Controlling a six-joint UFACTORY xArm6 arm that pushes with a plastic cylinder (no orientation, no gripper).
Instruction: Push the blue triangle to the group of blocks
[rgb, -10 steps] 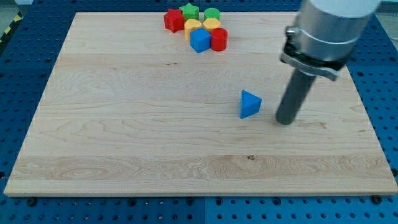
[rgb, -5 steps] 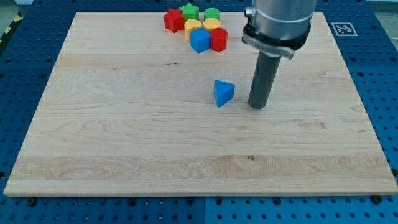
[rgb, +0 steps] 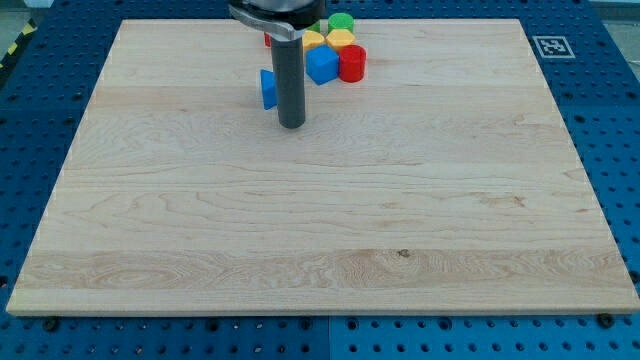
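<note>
One dark rod stands nearly upright in the upper left-centre of the frame, coming down from a metal collar cut off by the top edge. My tip (rgb: 291, 125) rests on the wooden board (rgb: 320, 230), and it grips nothing, being a plain rod that can only push.

The blue triangle (rgb: 268, 88) sits just to the left of the rod's shaft, a little above the tip in the frame. The rod hides its right part, so only a blue sliver shows; whether shaft and block touch I cannot tell.

The group of blocks lies at the top centre of the frame, to the right of the rod. A blue cube (rgb: 322, 65) is the nearest to the rod, with a red cylinder (rgb: 352, 63) touching it on its right. Behind these are a yellow block (rgb: 343, 39), a second yellow block (rgb: 313, 40) and a green block (rgb: 341, 21); their shapes are hard to make out. A scrap of red shows beside the collar, mostly hidden.

The triangle is near the group but apart from it, with the rod standing between them. Blue pegboard (rgb: 40, 150) surrounds the board.
</note>
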